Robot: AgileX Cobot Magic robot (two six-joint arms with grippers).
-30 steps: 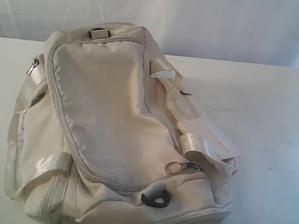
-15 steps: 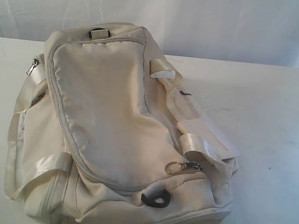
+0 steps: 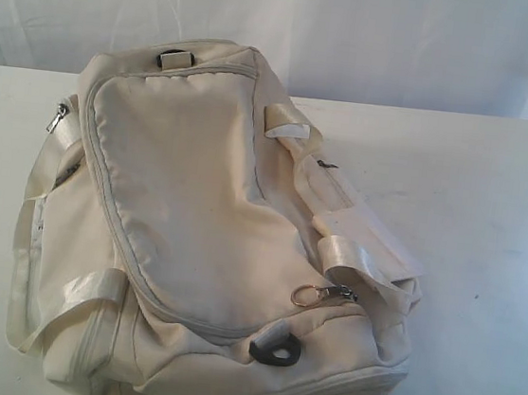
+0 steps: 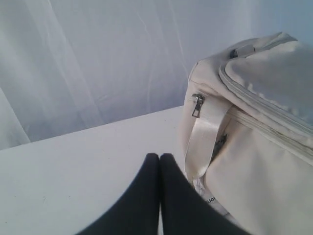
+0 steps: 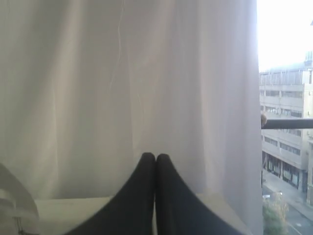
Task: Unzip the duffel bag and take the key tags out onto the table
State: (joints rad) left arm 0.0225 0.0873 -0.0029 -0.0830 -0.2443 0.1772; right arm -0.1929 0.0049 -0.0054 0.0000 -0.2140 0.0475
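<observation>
Scene at the recorded moment. The duffel bag (image 3: 211, 239) lay on the table (image 3: 492, 204), occupying the left and middle of the tabletop, its long axis running from far left to near right and its near end reaching the near edge of the exterior view. A grey main zip (image 3: 104, 179) bordered the top panel and appeared closed along its visible run; its slider, carrying a metal ring (image 3: 306, 296), sat at the near right end of the panel. A black D-ring (image 3: 277, 353) hung just nearer than that ring, on the bag's near end. Shiny webbing straps (image 3: 87, 287) crossed the left and right flanks, and a small side zipper pull (image 3: 58, 118) hung on the far left corner. A pale curtain (image 3: 406, 42) closed off the far side of the table. Neither arm appeared in the exterior view. In the left wrist view, the left gripper (image 4: 159, 159) had its two dark fingers pressed together, tips touching and nothing between them, above bare tabletop beside the bag's flank near the side zipper pull. In the right wrist view, the right gripper (image 5: 155, 157) was likewise pressed together and empty, pointing at the curtain, with a window (image 5: 286, 147) showing buildings beside it.
</observation>
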